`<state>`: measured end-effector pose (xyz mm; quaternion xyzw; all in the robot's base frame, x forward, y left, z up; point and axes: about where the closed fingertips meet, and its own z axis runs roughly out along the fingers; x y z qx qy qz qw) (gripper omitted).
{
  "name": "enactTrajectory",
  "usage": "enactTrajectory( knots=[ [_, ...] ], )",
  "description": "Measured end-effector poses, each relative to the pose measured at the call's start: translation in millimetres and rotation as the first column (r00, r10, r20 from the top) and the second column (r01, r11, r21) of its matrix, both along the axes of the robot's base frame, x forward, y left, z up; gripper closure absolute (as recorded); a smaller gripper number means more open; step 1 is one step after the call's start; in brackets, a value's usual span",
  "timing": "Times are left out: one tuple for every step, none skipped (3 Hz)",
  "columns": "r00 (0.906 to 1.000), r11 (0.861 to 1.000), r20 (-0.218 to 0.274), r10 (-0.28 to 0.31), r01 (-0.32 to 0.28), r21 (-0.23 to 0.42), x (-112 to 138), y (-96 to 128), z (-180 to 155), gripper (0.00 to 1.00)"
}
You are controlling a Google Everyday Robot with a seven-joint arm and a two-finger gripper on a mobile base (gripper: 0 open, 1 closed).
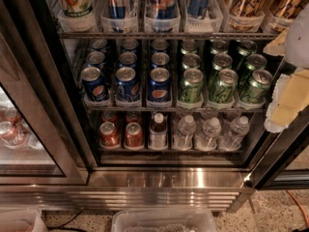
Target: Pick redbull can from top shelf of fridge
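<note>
The fridge (159,178) stands with its wire shelves of drinks in full view. At the top of the view runs the top shelf (159,34), a wire rack carrying clear plastic bins. Three blue-and-silver redbull cans (163,1) stand in the middle bins, cut off by the upper edge. My gripper (286,98), white and pale yellow, hangs at the right edge in front of the fridge's right side. It sits lower than the top shelf and well to the right of the redbull cans, touching none of them.
Below the top shelf, short blue Pepsi cans (128,83) and green cans (219,83) fill a rack. Lower down are red cans (120,134) and water bottles (207,132). A glass door (29,129) stands at left. Clear tubs (164,221) sit on the floor.
</note>
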<state>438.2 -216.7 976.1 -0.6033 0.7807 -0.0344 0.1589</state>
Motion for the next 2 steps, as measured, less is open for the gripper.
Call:
enactTrajectory(
  knots=[
    [1.0, 1.0, 0.0, 0.0, 0.0, 0.0, 0.0, 0.0, 0.0, 0.0],
    [0.9995, 1.0, 0.001, -0.031, 0.031, -0.003, 3.0, 3.9, 0.5, 0.0]
  ],
)
